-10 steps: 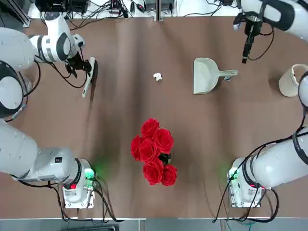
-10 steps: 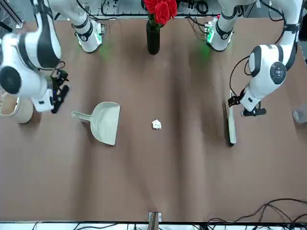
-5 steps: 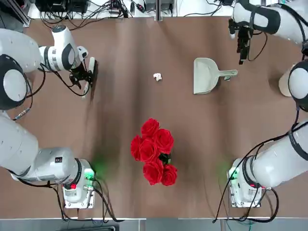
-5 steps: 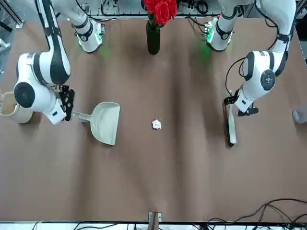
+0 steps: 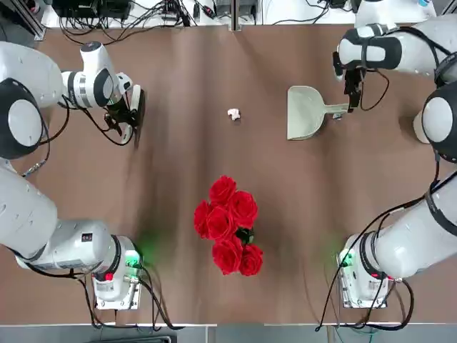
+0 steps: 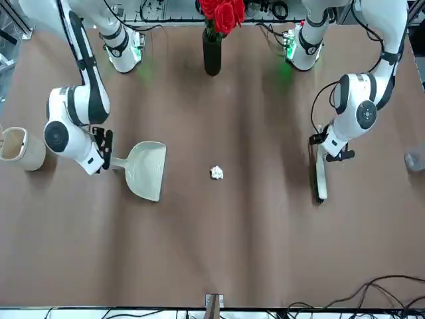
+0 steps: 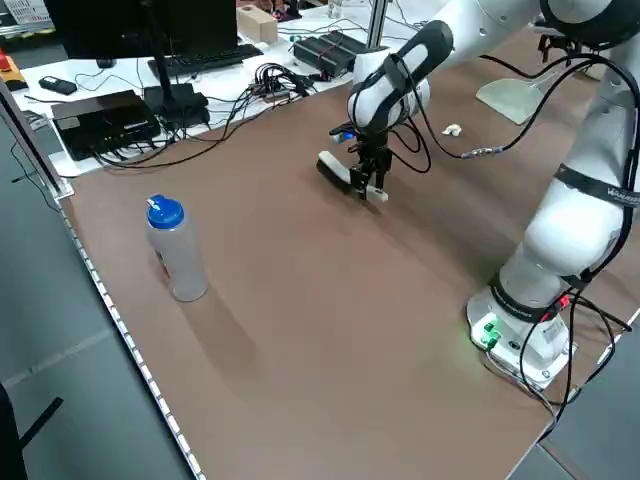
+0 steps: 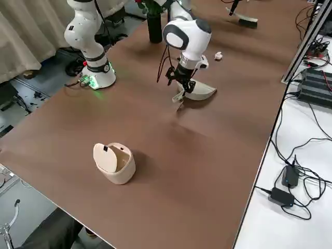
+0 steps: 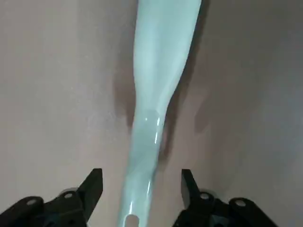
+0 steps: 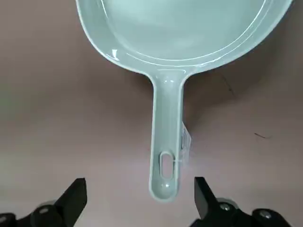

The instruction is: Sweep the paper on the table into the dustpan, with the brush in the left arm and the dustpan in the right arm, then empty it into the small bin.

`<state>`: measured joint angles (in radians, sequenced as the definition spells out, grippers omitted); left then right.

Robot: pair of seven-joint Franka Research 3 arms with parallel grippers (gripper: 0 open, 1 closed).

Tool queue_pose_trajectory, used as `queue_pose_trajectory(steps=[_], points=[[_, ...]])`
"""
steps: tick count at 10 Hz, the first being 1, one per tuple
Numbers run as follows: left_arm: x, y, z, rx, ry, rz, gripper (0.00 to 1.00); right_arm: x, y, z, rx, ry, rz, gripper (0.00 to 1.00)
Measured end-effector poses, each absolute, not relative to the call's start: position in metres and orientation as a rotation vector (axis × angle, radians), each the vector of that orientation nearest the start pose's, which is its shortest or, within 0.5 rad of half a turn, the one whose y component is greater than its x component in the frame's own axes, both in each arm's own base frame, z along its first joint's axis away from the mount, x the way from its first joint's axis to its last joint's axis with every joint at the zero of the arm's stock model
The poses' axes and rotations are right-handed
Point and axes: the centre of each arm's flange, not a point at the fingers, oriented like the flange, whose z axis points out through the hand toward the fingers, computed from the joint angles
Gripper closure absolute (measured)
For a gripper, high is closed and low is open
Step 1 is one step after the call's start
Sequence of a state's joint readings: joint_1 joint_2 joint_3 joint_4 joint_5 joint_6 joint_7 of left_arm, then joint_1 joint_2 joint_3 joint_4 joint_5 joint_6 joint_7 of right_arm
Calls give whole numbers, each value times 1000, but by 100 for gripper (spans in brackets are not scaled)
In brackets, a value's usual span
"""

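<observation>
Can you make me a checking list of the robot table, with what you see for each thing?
Surface: brown table, no spills seen.
Job's things: paper wad between dustpan and brush, all on the table; bin beyond the dustpan's handle.
Clutter: roses in a dark vase, bottle.
Grippers: left gripper open around the brush handle; right gripper open at the dustpan handle.
Cables: loose along both arms.
Surroundings: monitor, electronics and wires on a white desk.

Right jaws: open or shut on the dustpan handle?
Open: the right wrist view shows the jaws apart, bare table between them and the handle on both sides.
</observation>
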<state>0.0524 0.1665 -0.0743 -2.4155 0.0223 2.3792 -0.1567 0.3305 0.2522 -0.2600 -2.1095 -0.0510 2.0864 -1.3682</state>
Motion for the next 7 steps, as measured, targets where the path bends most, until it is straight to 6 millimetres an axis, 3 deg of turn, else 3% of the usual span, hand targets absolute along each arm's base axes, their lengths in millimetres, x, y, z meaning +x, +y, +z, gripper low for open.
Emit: queue_pose_trajectory(steps=[4,5,7], points=[[471,-13,224,-3101,-165,323,55,544,39,257,-2270,-2023,385,0],[472,-14,225,-3101,-164,321,69,545,40,253,-2274,-2024,378,0],[476,-14,228,-3103,-163,305,73,546,40,245,-2279,-2016,373,1]])
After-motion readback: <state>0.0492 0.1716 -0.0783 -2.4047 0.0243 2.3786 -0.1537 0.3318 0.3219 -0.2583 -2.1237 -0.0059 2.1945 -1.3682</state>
